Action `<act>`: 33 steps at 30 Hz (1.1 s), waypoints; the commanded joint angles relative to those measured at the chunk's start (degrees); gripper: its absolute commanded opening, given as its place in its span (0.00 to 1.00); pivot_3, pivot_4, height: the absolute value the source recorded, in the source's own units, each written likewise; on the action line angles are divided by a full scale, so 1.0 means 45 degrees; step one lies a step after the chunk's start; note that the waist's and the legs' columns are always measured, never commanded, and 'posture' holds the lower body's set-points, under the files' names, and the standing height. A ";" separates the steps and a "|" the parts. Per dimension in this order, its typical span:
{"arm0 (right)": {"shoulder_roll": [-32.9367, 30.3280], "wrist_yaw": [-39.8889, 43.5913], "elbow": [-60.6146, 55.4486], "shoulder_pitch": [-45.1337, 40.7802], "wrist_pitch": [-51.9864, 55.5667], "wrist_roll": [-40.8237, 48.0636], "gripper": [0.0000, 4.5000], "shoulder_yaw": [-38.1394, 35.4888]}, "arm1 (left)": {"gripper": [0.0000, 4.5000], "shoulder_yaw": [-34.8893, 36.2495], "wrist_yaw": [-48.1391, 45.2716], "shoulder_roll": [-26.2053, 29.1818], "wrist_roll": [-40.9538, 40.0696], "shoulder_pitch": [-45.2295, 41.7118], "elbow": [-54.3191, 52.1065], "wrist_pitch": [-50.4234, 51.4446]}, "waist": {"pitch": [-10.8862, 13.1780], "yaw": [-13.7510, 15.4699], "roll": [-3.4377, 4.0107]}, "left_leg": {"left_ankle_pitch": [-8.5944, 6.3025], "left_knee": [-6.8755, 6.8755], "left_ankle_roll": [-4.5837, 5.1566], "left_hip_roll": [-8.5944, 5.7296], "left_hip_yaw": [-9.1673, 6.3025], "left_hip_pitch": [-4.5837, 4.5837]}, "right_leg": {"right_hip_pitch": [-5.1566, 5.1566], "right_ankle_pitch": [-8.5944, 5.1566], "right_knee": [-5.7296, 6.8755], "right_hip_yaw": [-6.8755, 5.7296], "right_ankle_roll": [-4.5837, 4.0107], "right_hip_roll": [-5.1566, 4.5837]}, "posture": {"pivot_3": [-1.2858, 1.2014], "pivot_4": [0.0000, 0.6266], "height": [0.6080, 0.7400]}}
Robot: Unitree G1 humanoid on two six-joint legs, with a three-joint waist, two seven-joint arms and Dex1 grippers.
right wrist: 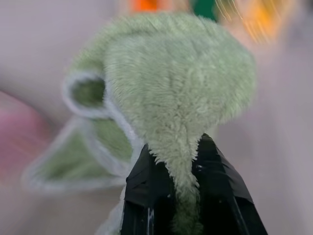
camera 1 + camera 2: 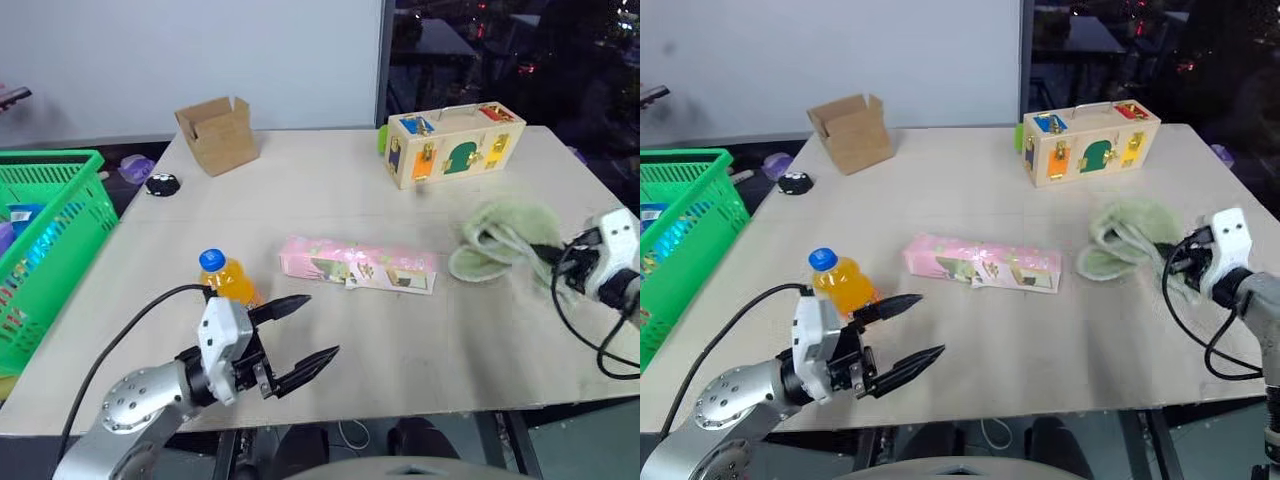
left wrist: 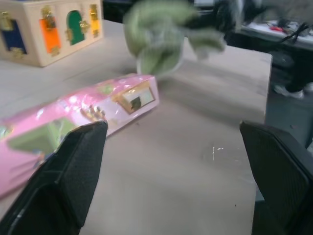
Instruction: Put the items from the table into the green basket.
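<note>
- Closest to the camera is the left gripper (image 2: 300, 345), down at about 7 o'clock over the near edge of the table (image 2: 330, 200), its 2 black fingers spread wide with nothing between them.
- Green basket (image 2: 55, 215) sits off the table at 9 o'clock; there's blue and purple stuff inside, can't tell what exactly.
- Small brown cardboard box (image 2: 218, 133) at 11 o'clock stands open, and I can't see into it.
- Wooden latch box (image 2: 455, 145) with colored doors is up at 1 o'clock, closed.
- Orange-drink bottle (image 2: 228, 278) stands upright just beside the left gripper, on its 11 o'clock side.
- Pink carton (image 2: 357, 265) lies flat mid-table, just right of the bottle and not touching it.
- Small black object (image 2: 161, 184) sits near the table's 10 o'clock edge.
- Right gripper (image 1: 185, 183) at 3 o'clock is clamped on a fuzzy green cloth (image 2: 505, 238), pinching a fold; the rest is up off the table right of the carton.
</note>
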 commanded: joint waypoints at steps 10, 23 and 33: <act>-0.1486 0.0803 0.0120 0.0685 -0.1141 -0.1093 0.93 -0.0599 | 1.00 0.1066 0.0460 0.0643 -0.1668 0.0819 -0.2266 0.0668 | -0.0011 -0.0006 0.0000 | -0.0017 0.0006 0.0030 -0.0013 -0.0020 0.0020 | 0.0053 -0.0026 -0.0008 0.0005 0.0038 -0.0003 | 0.52 0.00 1.00; -0.0380 0.2754 -0.6676 0.1755 -0.1509 0.2879 0.98 -0.0838 | 1.00 0.0376 0.1616 0.0080 -0.1509 -0.0302 -0.1921 0.1006 | -0.0003 -0.0153 -0.0034 | -0.0019 0.0049 0.0028 -0.0021 -0.0023 0.0008 | 0.0062 -0.0027 -0.0015 0.0017 0.0041 -0.0004 | 0.52 0.00 1.00; 0.0094 0.4405 -0.7791 0.2612 -0.3897 0.2100 0.98 0.1946 | 1.00 0.0550 0.3100 -0.1988 0.0332 0.2411 -0.1578 -0.0659 | 0.0008 -0.0105 -0.0054 | -0.0039 0.0038 0.0057 -0.0020 -0.0022 0.0007 | 0.0063 -0.0030 -0.0025 0.0017 0.0043 -0.0002 | 0.53 0.00 1.00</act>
